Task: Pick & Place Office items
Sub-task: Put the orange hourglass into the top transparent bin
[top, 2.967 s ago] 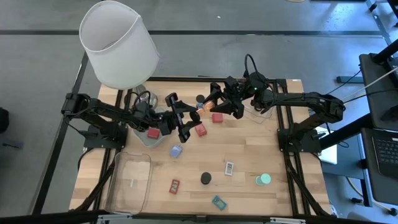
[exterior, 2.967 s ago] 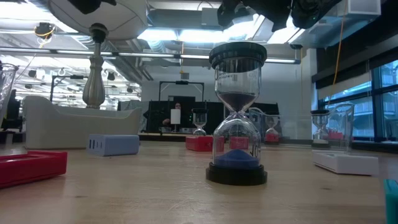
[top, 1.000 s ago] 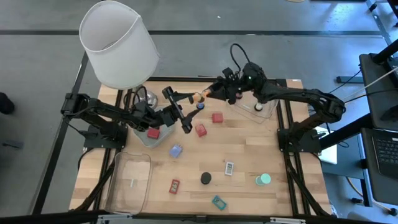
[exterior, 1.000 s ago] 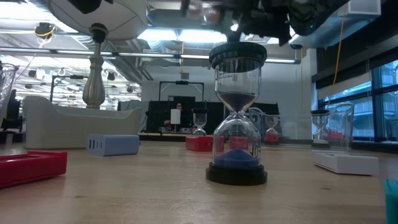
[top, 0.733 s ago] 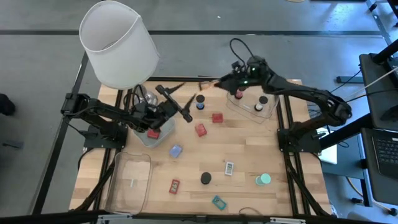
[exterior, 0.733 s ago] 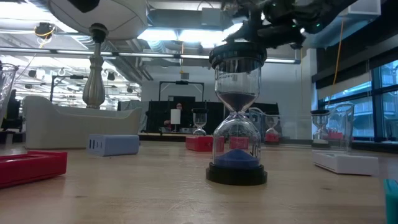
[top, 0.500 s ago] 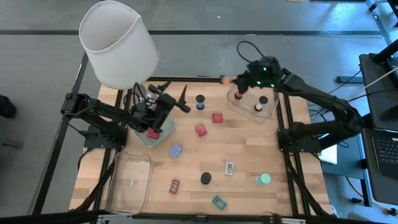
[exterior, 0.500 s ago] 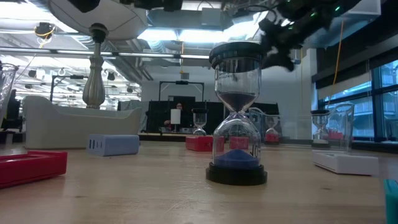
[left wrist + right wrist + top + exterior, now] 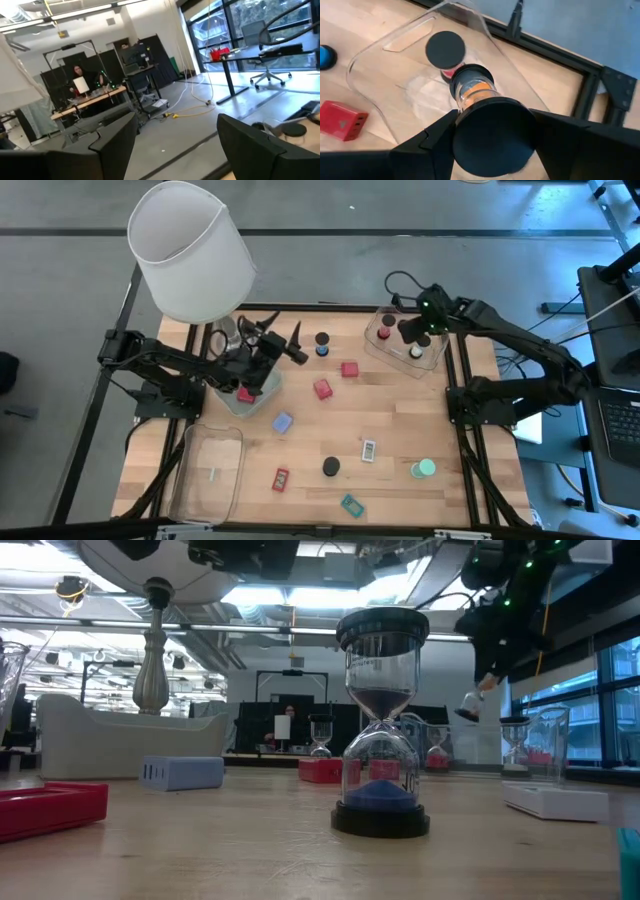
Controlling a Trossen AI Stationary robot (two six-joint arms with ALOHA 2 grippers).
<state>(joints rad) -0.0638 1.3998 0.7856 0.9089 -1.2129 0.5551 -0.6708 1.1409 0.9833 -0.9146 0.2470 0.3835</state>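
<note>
Glass sand timer [image 9: 485, 115] clamped in right tool [image 9: 492, 137].

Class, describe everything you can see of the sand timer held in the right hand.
The sand timer is a small hourglass with a clear bulb holding orange sand between two dark round end caps. The right hand grips it, one dark finger against each side of the near cap. It hangs above the clear tray at the table's far right corner, beside a red timer already standing in that tray.
</note>
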